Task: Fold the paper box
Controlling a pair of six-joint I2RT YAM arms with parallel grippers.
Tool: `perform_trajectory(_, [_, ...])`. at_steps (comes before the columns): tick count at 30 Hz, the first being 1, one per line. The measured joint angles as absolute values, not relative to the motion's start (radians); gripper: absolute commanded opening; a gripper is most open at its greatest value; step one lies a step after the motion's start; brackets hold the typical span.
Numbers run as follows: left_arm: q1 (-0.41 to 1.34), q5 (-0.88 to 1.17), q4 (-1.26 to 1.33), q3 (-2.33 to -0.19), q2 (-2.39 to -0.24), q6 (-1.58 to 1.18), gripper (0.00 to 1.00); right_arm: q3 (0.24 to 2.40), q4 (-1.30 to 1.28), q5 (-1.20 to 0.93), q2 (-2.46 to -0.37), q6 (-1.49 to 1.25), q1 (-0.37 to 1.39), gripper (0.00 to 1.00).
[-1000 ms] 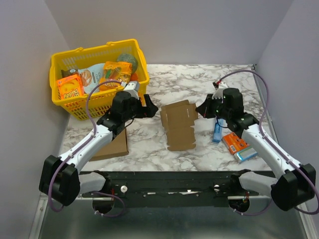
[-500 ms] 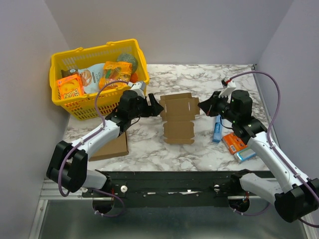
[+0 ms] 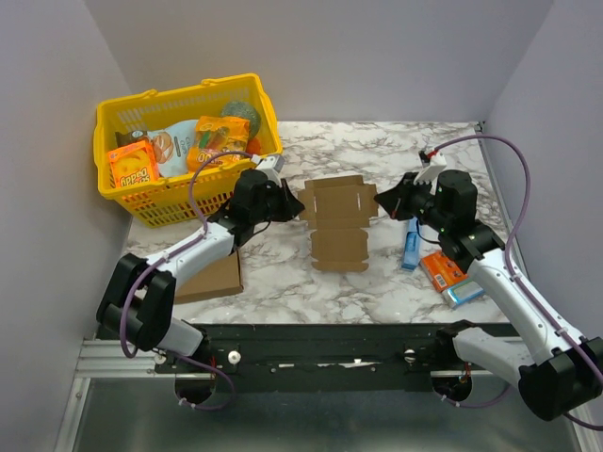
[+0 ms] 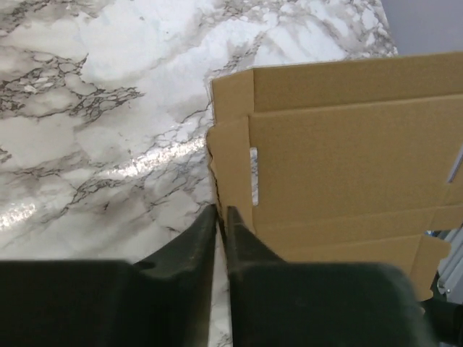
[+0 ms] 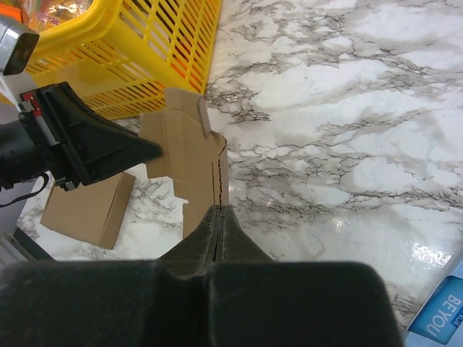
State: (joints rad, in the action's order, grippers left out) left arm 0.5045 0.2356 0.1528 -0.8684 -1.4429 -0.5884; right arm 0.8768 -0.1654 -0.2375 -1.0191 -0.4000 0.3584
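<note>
The paper box (image 3: pixel 339 226) is a thin brown cardboard piece with flaps and slots, held between both arms at mid-table. My left gripper (image 3: pixel 290 205) is at its left edge. In the left wrist view the fingers (image 4: pixel 223 211) are closed to a thin slit with the edge of the paper box (image 4: pixel 340 166) between them. My right gripper (image 3: pixel 382 200) is at the box's right edge. In the right wrist view its jaws (image 5: pixel 219 208) are pressed together on the flap of the paper box (image 5: pixel 184 155).
A yellow basket (image 3: pixel 179 94) full of snack packs stands at the back left, close behind the left arm. A plain cardboard rectangle (image 3: pixel 212 276) lies at the front left. A blue pack (image 3: pixel 411 248) and an orange box (image 3: pixel 441 268) lie under the right arm.
The left arm reached right to the box's left edge and its jaws closed there. The box turned square to the table and rose with the right gripper.
</note>
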Motion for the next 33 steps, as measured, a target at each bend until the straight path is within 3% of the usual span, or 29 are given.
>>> perform_trajectory(3, [0.509,0.231,0.139,-0.87,-1.44,-0.557,0.0,0.878,-0.17,-0.237,-1.023,-0.387,0.358,0.64])
perform_trajectory(7, [0.535,0.232,0.075,-0.869,-1.388,-0.476,0.0,0.903,-0.204,-0.245,-1.035,-0.312,0.358,0.79])
perform_trajectory(10, [0.548,0.245,0.03,-0.868,-1.311,-0.418,0.0,0.946,-0.228,-0.27,-1.036,-0.218,0.358,0.8])
perform_trajectory(12, [0.552,0.279,-0.004,-0.868,-1.25,-0.377,0.0,0.981,-0.234,-0.312,-1.046,-0.154,0.358,0.73])
perform_trajectory(16, [0.552,0.356,-0.093,-0.884,-1.185,-0.297,0.0,1.067,-0.25,-0.43,-1.106,-0.034,0.362,0.71])
perform_trajectory(23, [0.552,0.508,-0.23,-0.896,-1.17,-0.178,0.0,1.091,-0.317,-0.557,-1.192,0.109,0.447,0.68])
perform_trajectory(26, [0.552,0.532,-0.264,-0.904,-1.17,-0.143,0.0,1.092,-0.348,-0.592,-1.224,0.15,0.483,0.6])
perform_trajectory(33, [0.551,0.559,-0.281,-0.909,-1.169,-0.107,0.0,1.093,-0.405,-0.595,-1.295,0.189,0.519,0.58])
